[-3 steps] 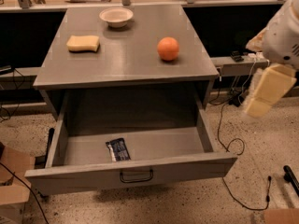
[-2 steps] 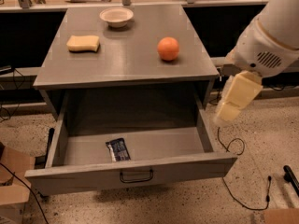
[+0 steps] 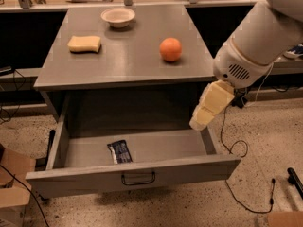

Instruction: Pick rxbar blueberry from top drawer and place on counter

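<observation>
The rxbar blueberry [image 3: 120,151], a dark navy bar with pale lettering, lies flat on the floor of the open top drawer [image 3: 85,179], left of centre near the front panel. The drawer's dark bar handle [image 3: 138,178] is at the centre of the panel. The counter [image 3: 128,63] is the grey tabletop above it. My gripper [image 3: 198,123], cream-coloured on a white arm, hangs above the drawer's right rear corner, pointing down and left, well right of the bar and holding nothing that I can see.
On the counter stand a yellow sponge [image 3: 84,43] at the left, a white bowl [image 3: 118,17] at the back and an orange [image 3: 170,49] at the right. A cardboard box [image 3: 12,183] sits on the floor at left. Cables [image 3: 236,150] lie on the floor at right.
The arm has swung left and down from beside the cabinet, bringing the gripper over the drawer's right side. The bar and the counter items have not moved.
</observation>
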`<move>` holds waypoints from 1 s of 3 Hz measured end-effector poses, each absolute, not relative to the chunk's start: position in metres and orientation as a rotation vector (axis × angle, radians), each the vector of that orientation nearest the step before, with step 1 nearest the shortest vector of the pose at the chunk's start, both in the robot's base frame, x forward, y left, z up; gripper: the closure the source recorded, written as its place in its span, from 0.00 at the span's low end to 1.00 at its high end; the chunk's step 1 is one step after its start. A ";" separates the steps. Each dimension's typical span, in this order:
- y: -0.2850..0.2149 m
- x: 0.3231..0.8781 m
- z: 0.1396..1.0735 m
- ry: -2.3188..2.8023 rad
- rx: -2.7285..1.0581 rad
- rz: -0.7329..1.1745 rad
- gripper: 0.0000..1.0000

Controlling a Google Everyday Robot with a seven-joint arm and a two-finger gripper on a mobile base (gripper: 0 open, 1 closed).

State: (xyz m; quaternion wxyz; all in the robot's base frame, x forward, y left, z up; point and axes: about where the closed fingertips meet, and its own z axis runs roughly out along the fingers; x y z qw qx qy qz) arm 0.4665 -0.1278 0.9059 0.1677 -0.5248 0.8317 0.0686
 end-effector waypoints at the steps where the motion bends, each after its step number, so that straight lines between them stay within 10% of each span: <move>1: -0.106 0.482 0.866 2.379 -1.491 0.218 0.00; 3: -0.055 0.519 0.784 2.430 -1.439 0.298 0.00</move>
